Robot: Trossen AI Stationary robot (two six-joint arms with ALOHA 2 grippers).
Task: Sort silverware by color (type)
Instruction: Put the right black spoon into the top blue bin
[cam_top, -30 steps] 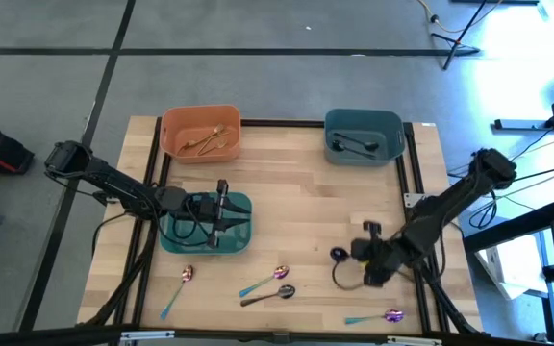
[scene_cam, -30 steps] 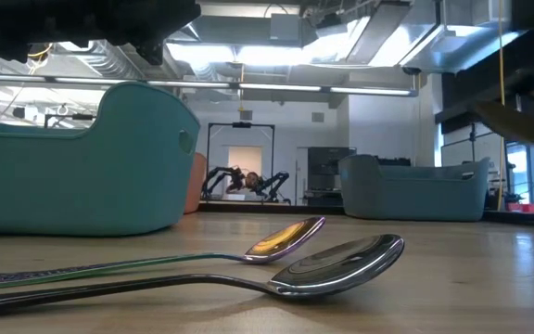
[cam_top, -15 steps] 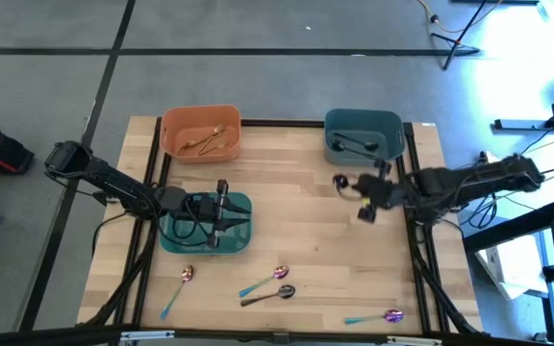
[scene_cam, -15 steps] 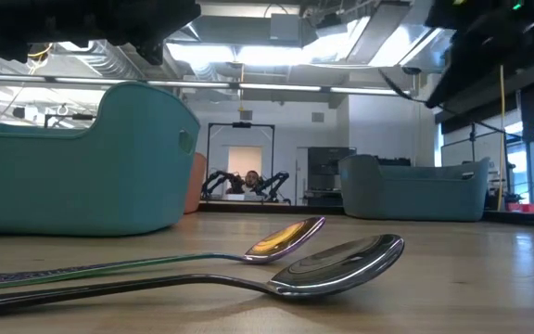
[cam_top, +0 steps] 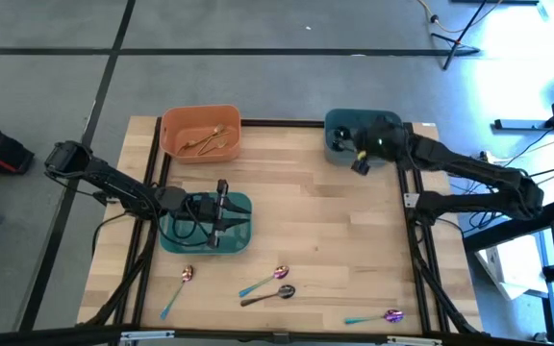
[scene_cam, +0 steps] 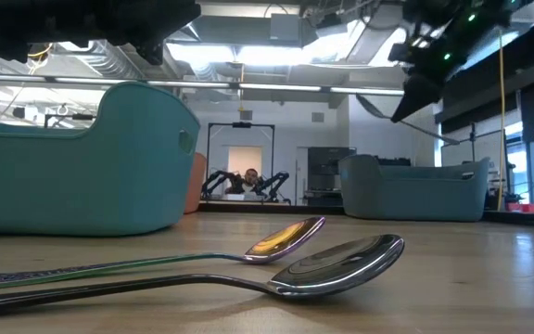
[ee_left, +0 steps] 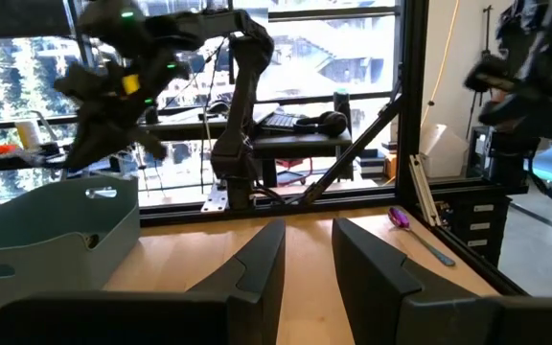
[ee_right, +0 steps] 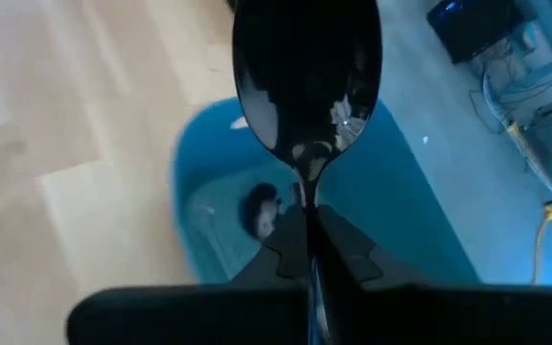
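I have the right gripper point(cam_top: 362, 154) up over the dark teal bin point(cam_top: 392, 123) at the far right of the bench point(cam_top: 306, 211), its jaws pressed together on the handle of a glossy black spoon point(ee_right: 307, 86); my right wrist camera shows the bowl of that spoon hanging above the bin, where more black pieces point(cam_top: 354, 145) already lie. The left gripper point(cam_top: 221, 213) hovers over the lighter teal bin point(cam_top: 176, 240) on the left side, jaws partly spread with nothing between them. The orange bin point(cam_top: 173, 123) at the far left holds the gold pieces point(cam_top: 210, 139). Along the near edge of the bench I see three iridescent spoons, one at the left point(cam_top: 177, 288), one in the middle point(cam_top: 264, 280) lying just beside another black spoon point(cam_top: 269, 295), and one at the right point(cam_top: 377, 316).
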